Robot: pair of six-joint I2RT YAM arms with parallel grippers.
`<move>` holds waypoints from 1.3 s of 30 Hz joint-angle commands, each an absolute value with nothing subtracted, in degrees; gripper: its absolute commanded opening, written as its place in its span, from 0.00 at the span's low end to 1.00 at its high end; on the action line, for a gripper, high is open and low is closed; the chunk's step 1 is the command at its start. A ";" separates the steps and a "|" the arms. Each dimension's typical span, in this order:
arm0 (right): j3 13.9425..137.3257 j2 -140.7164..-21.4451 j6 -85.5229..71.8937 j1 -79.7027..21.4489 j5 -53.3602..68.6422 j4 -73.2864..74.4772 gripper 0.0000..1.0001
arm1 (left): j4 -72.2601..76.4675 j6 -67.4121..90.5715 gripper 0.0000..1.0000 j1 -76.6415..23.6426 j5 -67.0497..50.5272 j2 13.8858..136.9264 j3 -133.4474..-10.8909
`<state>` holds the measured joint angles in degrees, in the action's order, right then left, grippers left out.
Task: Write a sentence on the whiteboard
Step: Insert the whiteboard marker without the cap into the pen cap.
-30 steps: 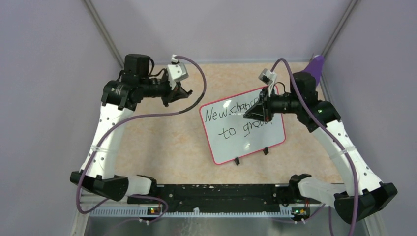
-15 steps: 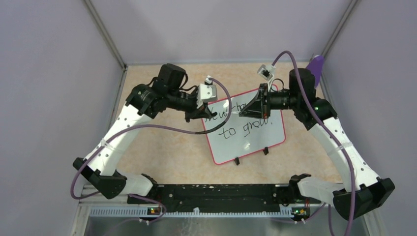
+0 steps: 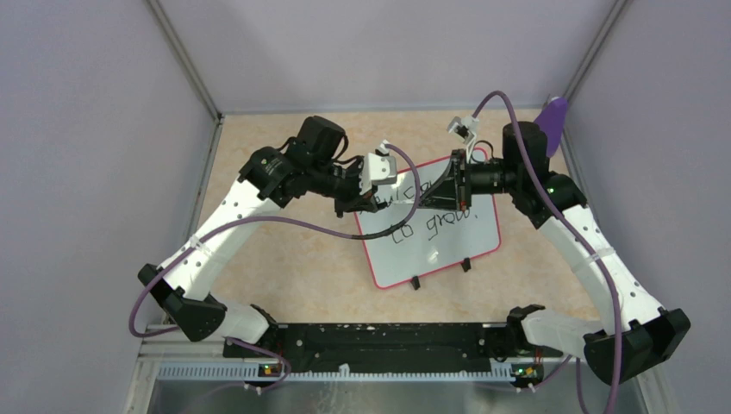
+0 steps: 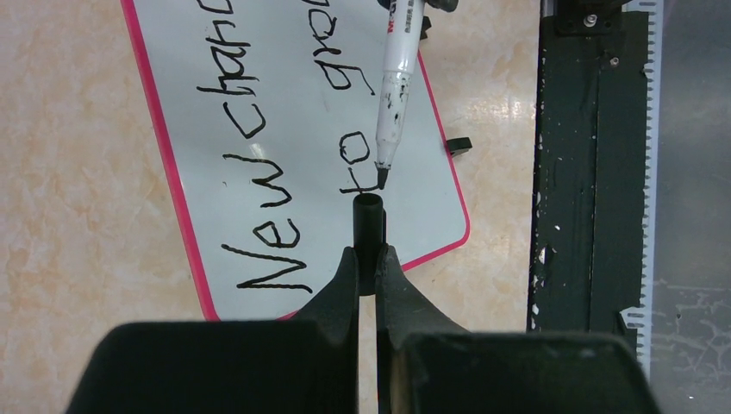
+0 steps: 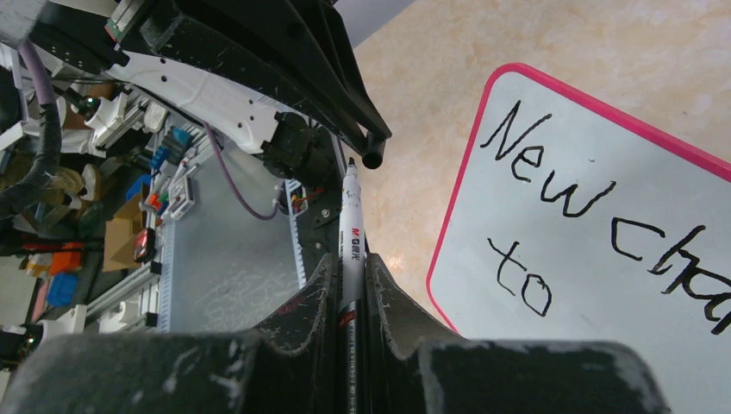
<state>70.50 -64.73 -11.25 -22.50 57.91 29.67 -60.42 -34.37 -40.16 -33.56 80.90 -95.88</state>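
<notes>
1. Flat on the tan table, right of centre: whiteboard with a pink rim. Long axis left to right, the right end angled away from the arm bases. Two black clip feet on the near long edge.
2. On the board, sentence in dark marker, two lines parallel to the long axis, upright from the robot's side. "New cha…" legible in the wrist views, "to grow." below; the rest of the top line hidden behind the grippers.
3. Left gripper above the board's left end, fingers clamped on a short black cap, open mouth pointing right.
4. Right gripper above the board's upper middle, fingers closed around a white marker.
5. Marker's long axis roughly along the board's length, dark tip pointing left at the cap's mouth, just short of it and slightly off line.
</notes>
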 commanded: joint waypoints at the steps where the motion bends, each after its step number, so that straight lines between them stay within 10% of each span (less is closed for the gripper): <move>1: 71.30 -65.00 -8.61 -23.62 56.51 30.45 0.00 | -58.98 -33.91 0.00 -40.52 -33.10 81.10 -96.86; 39: 72.68 -67.07 -3.84 -26.48 51.55 34.29 0.00 | -59.17 -34.53 0.00 -44.04 -30.42 83.19 -98.76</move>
<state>70.50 -66.39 -5.45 -25.50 52.84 34.15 -60.60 -34.41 -42.85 -31.33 82.81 -96.23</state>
